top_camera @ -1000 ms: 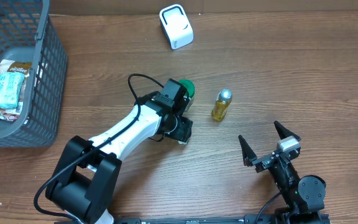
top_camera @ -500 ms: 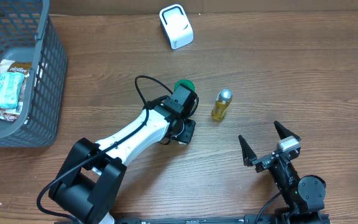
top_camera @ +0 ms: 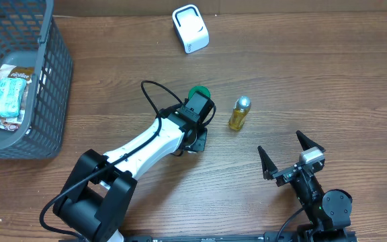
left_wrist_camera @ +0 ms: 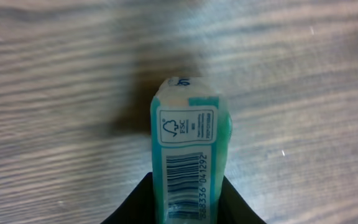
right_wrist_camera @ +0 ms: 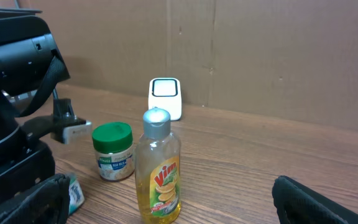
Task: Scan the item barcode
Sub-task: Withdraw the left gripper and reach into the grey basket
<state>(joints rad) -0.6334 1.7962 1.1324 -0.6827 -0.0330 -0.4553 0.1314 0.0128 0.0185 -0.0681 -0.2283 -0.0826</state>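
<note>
A slim teal box [left_wrist_camera: 191, 155] with a barcode on its upper face lies on the wooden table; a corner of the teal box [right_wrist_camera: 74, 193] also shows in the right wrist view. My left gripper [left_wrist_camera: 187, 182] has its black fingers pressed against both long sides, shut on it. From overhead the left gripper [top_camera: 195, 138] covers the box, just below a green-lidded jar [top_camera: 199, 94]. The white scanner [top_camera: 190, 28] stands at the far edge. My right gripper [top_camera: 281, 144] rests open near the front edge, nothing between its fingers.
A yellow Vim bottle [top_camera: 239, 113] stands upright right of the jar, in front of my right gripper [right_wrist_camera: 166, 193]. A grey mesh basket [top_camera: 46, 87] at the far left holds snack packets [top_camera: 9, 94]. A cardboard wall runs behind the scanner [right_wrist_camera: 165, 96].
My left gripper shifted a little to the right beside the jar and its jaws closed in on the teal box. The right arm stayed still.
</note>
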